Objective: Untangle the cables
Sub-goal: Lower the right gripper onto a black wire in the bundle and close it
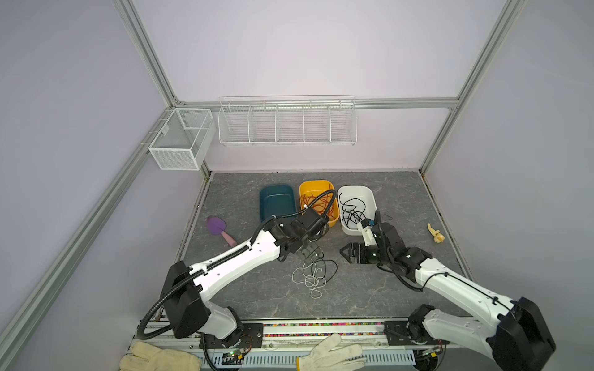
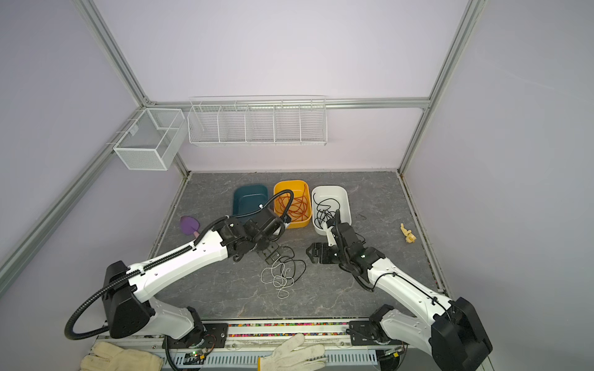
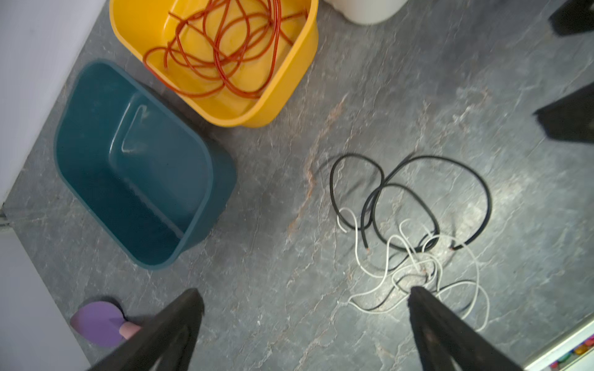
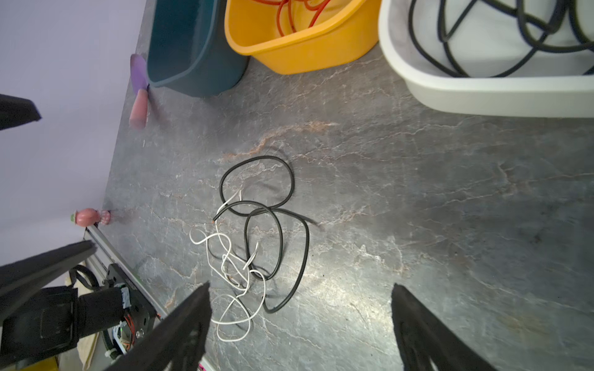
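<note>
One tangle of black and white cables [image 1: 313, 275] lies mid-surface [image 1: 401, 289], not yet separated. Red-orange cables [image 3: 225, 54] already fill the yellow bin [image 1: 316, 183] and black cables [image 1: 352, 208] the white bin [image 1: 373, 199]. The left hand [image 3: 305, 295] is spread empty over the tangle's edge. The right hand [image 4: 300, 289] is spread nearby.

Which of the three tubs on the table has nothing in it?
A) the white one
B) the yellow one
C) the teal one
C: the teal tub shows only its bare floor, while the yellow tub holds red-orange cables and the white tub holds black cables.
</note>
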Tool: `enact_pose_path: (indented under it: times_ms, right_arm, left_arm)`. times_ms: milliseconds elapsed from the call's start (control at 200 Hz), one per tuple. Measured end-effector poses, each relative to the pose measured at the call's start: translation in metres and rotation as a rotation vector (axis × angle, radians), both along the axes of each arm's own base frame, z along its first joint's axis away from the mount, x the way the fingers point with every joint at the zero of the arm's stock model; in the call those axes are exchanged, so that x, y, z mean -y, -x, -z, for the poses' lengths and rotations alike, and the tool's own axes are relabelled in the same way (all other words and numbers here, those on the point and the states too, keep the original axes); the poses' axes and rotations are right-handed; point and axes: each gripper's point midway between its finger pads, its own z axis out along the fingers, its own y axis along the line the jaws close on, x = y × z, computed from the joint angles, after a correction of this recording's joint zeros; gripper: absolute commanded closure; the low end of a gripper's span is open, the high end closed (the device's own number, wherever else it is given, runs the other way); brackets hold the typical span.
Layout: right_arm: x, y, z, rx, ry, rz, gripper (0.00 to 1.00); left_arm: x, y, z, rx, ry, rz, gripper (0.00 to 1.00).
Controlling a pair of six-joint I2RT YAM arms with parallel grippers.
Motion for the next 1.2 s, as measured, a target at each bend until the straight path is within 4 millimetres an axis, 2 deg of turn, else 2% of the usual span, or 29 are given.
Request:
enact_pose_path:
  times_ms: [200, 430, 600, 740, 934, 1199]
  right_arm:
    - [-0.021, 0.022, 0.006, -0.028, 0.022, -0.098, 0.10]
    - [-0.026, 0.031, 0.014, -0.062, 0.039, -0.116, 0.00]
    - [-0.028, 0.038, 0.029, -0.111, 0.066, -0.125, 0.14]
    - [-0.030, 0.042, 0.038, -0.138, 0.087, -0.134, 0.27]
    - [-0.032, 0.046, 0.053, -0.174, 0.118, -0.138, 0.37]
    - [-0.037, 0.049, 0.065, -0.191, 0.144, -0.147, 0.42]
  left_arm:
    - [-0.030, 0.017, 0.020, 0.001, -0.035, -0.024, 0.00]
    - [-0.037, 0.025, 0.033, 0.038, 0.015, -0.005, 0.01]
    - [-0.036, 0.038, 0.045, 0.045, 0.033, 0.060, 0.00]
    - [-0.035, 0.043, 0.044, 0.064, 0.058, 0.084, 0.00]
    - [-0.036, 0.042, 0.043, 0.079, 0.059, 0.094, 0.01]
    - [-0.039, 0.038, 0.047, 0.097, 0.014, 0.099, 0.01]
